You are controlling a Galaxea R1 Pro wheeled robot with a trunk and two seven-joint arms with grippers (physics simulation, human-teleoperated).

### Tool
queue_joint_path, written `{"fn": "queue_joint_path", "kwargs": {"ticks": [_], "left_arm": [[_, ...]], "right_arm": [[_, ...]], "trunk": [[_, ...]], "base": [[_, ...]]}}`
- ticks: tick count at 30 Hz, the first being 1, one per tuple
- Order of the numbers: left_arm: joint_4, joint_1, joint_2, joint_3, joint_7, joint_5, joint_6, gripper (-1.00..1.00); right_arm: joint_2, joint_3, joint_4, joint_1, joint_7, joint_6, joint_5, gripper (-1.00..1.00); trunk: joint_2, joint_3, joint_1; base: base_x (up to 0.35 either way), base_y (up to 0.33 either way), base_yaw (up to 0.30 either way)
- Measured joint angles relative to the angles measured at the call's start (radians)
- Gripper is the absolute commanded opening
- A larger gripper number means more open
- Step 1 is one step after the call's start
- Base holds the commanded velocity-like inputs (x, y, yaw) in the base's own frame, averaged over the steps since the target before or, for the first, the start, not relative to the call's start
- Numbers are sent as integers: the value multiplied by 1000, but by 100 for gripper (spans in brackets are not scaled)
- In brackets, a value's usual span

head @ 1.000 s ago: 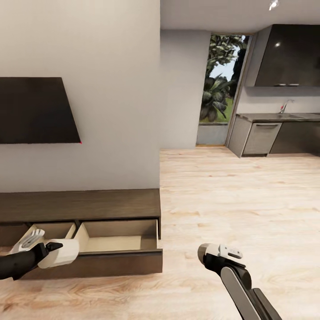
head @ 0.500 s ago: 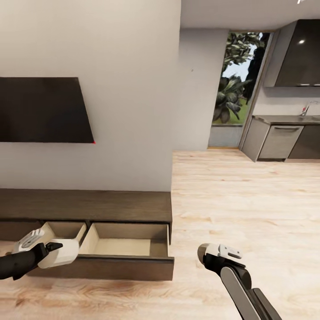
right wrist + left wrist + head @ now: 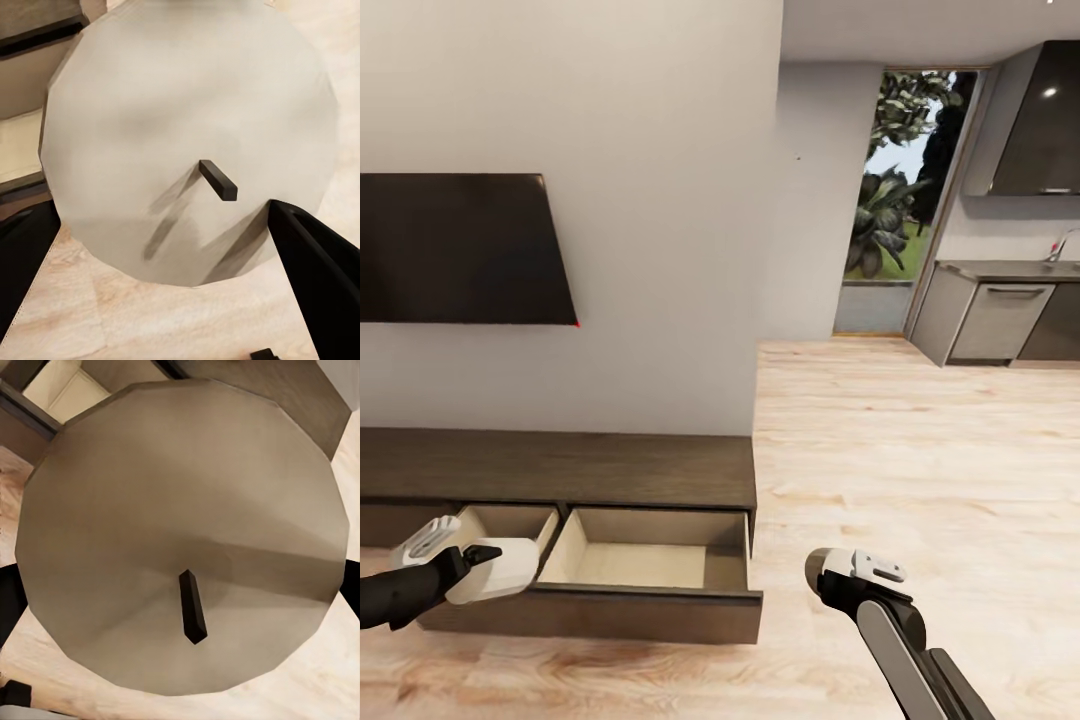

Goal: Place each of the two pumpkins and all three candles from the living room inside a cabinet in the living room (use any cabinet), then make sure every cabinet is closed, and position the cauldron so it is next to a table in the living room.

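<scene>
The cabinet is a long low dark-brown unit against the wall, with two drawers pulled out. Both the right drawer and the left drawer show bare beige insides. My left gripper hangs in front of the left drawer, shut on an off-white candle. The left wrist view looks onto that candle's round end and black wick. My right gripper is over the floor to the right of the cabinet. In the right wrist view it is shut on a second candle, with a black finger on either side.
A dark TV hangs on the wall above the cabinet. Open wooden floor stretches to the right toward grey kitchen units and a glass door with plants.
The whole picture has slid to the right, so the camera has turned or moved left along the cabinet. Both arms keep their places in the picture and hold their candles.
</scene>
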Motion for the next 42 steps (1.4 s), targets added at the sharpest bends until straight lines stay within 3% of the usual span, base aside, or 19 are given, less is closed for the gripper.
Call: {"fn": "queue_joint_path", "kwargs": {"ticks": [16, 29, 35, 37, 40, 42], "left_arm": [[-1, 0, 1, 0, 0, 0, -1, -100], [-2, 0, -1, -5, 1, 0, -1, -100], [-4, -3, -1, -12, 3, -6, 0, -100], [-6, -4, -1, -30, 5, -7, 0, -100], [-7, -8, -1, -86, 14, -9, -1, -100], [-9, -9, -2, -121, 17, -9, -2, -100]], "right_arm": [[1, 0, -1, 0, 0, 0, 0, -100], [0, 10, -17, 0, -4, 17, 1, -100], [1, 11, -77, 0, -4, 89, 2, -100], [1, 11, -87, 0, -4, 121, 1, -100], [4, 12, -107, 1, -2, 186, 0, -100], [27, 19, -112, 1, -2, 236, -10, -100]], "trunk": [[0, 0, 0], [-91, -41, 50], [-133, -60, 73], [-147, -66, 81], [-168, -75, 92], [-182, -82, 100]], "base": [[114, 21, 11], [0, 0, 0], [0, 0, 0], [0, 0, 0], [0, 0, 0], [0, 0, 0]]}}
